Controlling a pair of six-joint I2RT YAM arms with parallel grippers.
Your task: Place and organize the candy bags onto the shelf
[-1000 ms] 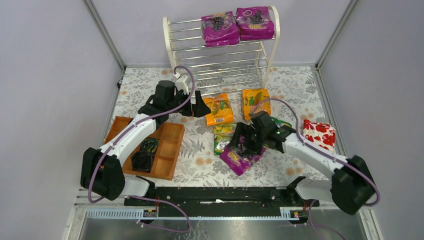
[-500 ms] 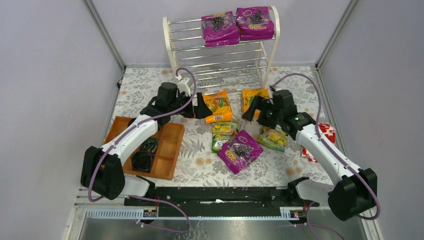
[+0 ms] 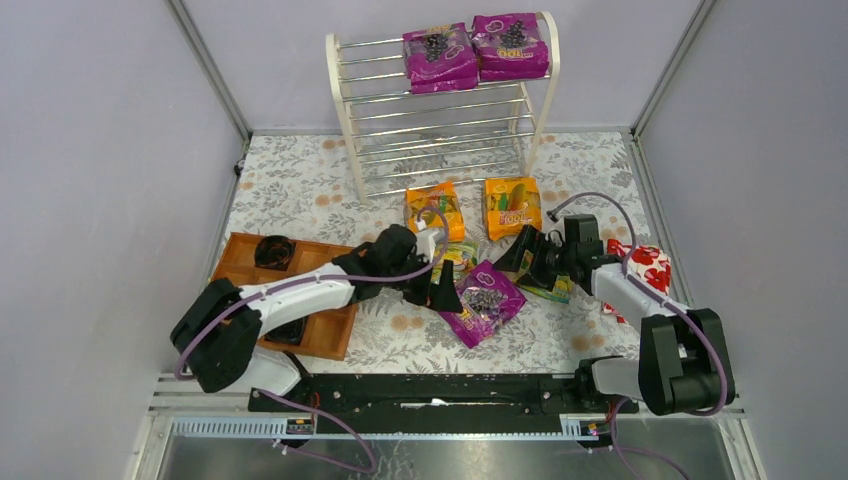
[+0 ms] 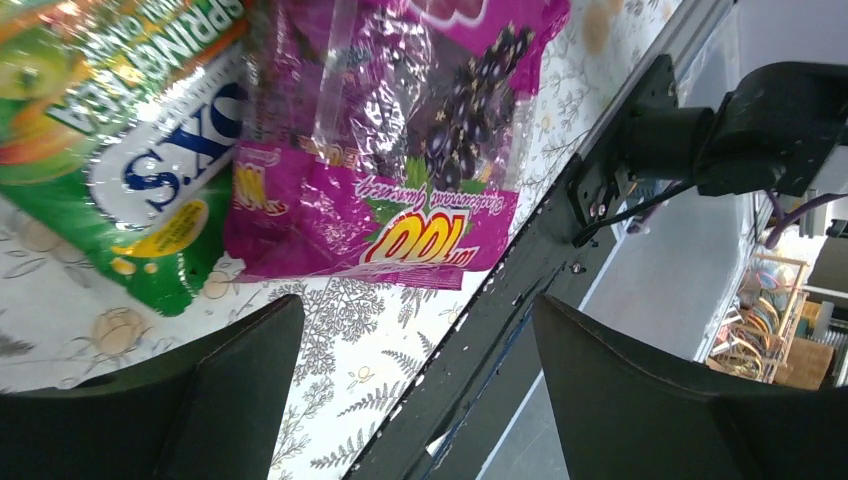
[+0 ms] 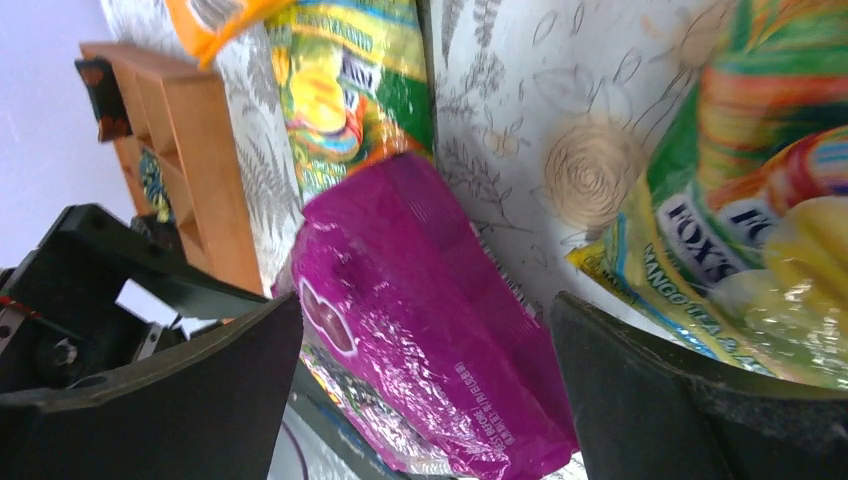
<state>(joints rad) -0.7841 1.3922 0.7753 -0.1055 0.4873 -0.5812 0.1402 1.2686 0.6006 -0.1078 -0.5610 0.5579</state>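
Two purple candy bags (image 3: 475, 53) lie on the top tier of the white shelf (image 3: 440, 110). On the table are two orange bags (image 3: 433, 208), (image 3: 511, 206), a green-yellow bag (image 3: 457, 258), a second one (image 3: 552, 287) and a purple bag (image 3: 486, 302). My left gripper (image 3: 445, 293) is low at that purple bag's left edge, open and empty. In the left wrist view the purple bag (image 4: 400, 130) and a green-yellow bag (image 4: 130, 150) lie beyond the left gripper (image 4: 420, 330). My right gripper (image 3: 517, 265) is open at the bag's right side. The purple bag (image 5: 430, 300) lies ahead between its spread fingers, ungripped.
A white bag with red flowers (image 3: 641, 265) lies at the right edge beside the right arm. A brown wooden compartment tray (image 3: 330, 325) sits at the left under the left arm, holding dark coiled items. The black rail (image 4: 560, 230) runs along the near table edge.
The left gripper left the orange bag near the shelf and swung down to the purple bag's left side. The right gripper went up towards the orange bag, then came back beside the purple bag.
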